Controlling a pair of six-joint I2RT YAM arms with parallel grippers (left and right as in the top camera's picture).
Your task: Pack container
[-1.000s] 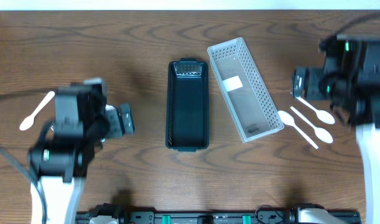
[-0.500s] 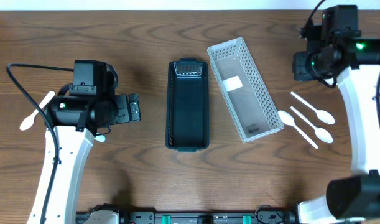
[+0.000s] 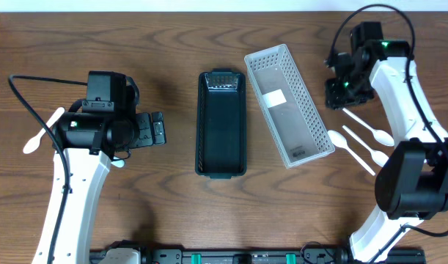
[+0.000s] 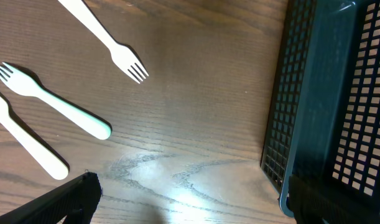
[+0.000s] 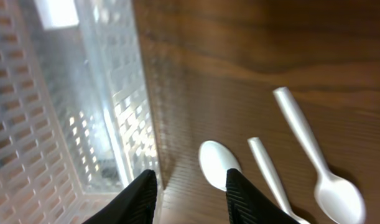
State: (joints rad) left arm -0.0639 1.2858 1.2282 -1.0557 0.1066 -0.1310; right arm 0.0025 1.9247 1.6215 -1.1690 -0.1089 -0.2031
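From above, the dark basket is lying at the table's middle with the white basket angled just to its right, touching or nearly so. The left gripper is hovering to the left of the dark basket, and the right gripper is hanging between the white basket and three white spoons. The left arm is covering what its wrist camera is revealing: three forks lying on the wood, and fingers spread wide, gripping nothing. The right wrist view is adding that the right gripper's jaws are standing narrowly apart over bare table, pinching nothing, with the nearest spoon bowl lying just beyond the fingertips.
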